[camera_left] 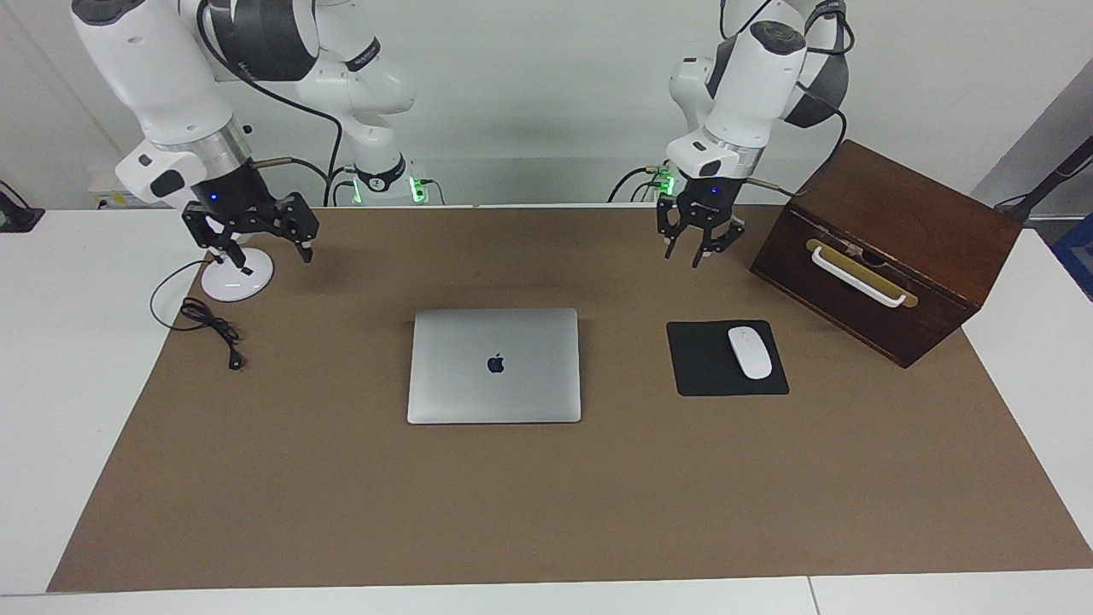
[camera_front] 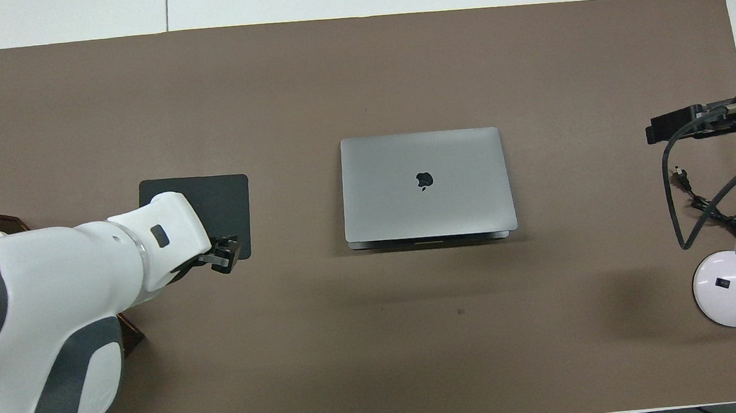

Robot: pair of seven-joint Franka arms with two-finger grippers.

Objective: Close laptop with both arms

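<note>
The laptop (camera_left: 493, 366) lies flat in the middle of the counter (camera_left: 341, 512), lid down with the logo up — to my eye the closing is done. Its long axis runs from one arm's end of the counter to the other. Both end effectors hang raised and well apart from it, holding nothing. The left end effector (camera_left: 698, 242), fingers partly spread, is over the mat between the laptop and the wooden box (camera_left: 888, 248). The right end effector (camera_left: 256, 242), spread wide, is over the mat near the lamp's plug. The left arm looks slightly nearer.
</note>
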